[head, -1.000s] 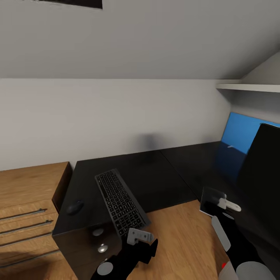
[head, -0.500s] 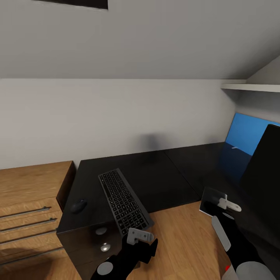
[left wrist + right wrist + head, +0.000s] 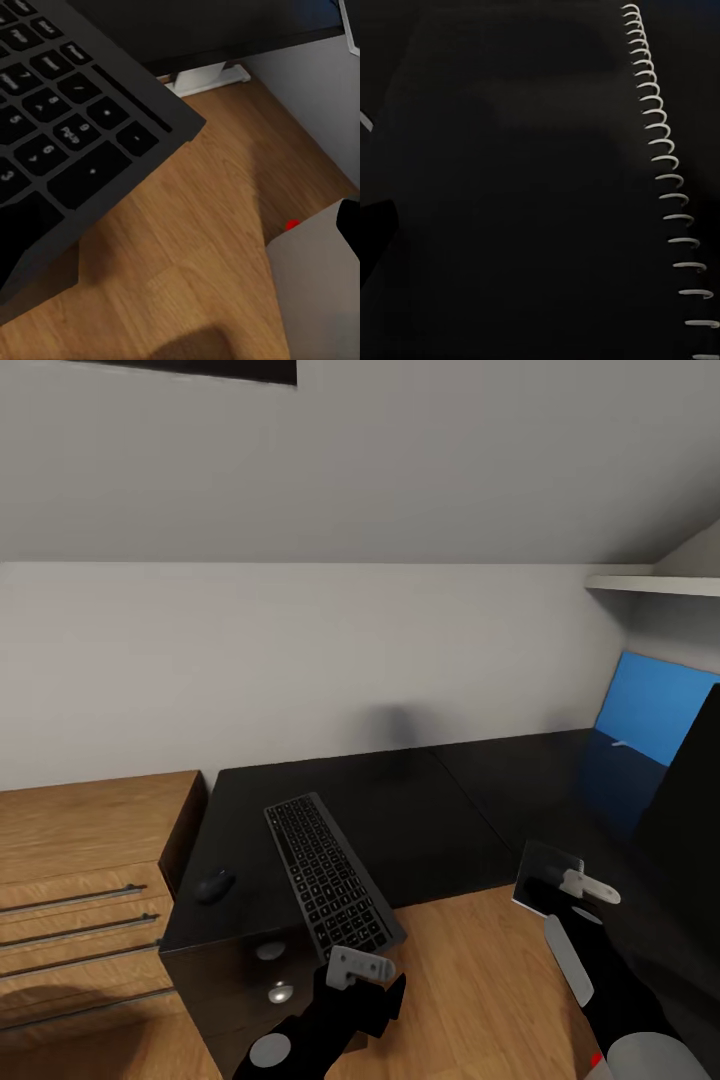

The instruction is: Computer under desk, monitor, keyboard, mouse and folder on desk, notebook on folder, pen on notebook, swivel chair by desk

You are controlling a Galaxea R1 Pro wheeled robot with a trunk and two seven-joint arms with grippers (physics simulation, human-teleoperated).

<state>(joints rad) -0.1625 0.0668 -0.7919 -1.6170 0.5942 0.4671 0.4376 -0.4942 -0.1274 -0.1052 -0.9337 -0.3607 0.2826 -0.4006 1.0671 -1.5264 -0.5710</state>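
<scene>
View pans left: keyboard (image 3: pixel 333 879), mouse (image 3: pixel 214 884) on surface (image 3: pixel 420 810). Right end effector (image 3: pixel 560 880) holds notebook (image 3: pixel 525 187); left end effector's (image 3: pixel 362 967) opening indeterminate.

keyboard (image 3: pixel 333 875) on desk (image 3: pixel 420 820) | mouse (image 3: pixel 214 884) left of keyboard | blue panel far right

2 arms: glossy black shells, round grey joint caps, light-grey end effector fittings; left end effector (image 3: pixel 362 967), right end effector (image 3: pixel 585 887); small red mark near right base.
</scene>
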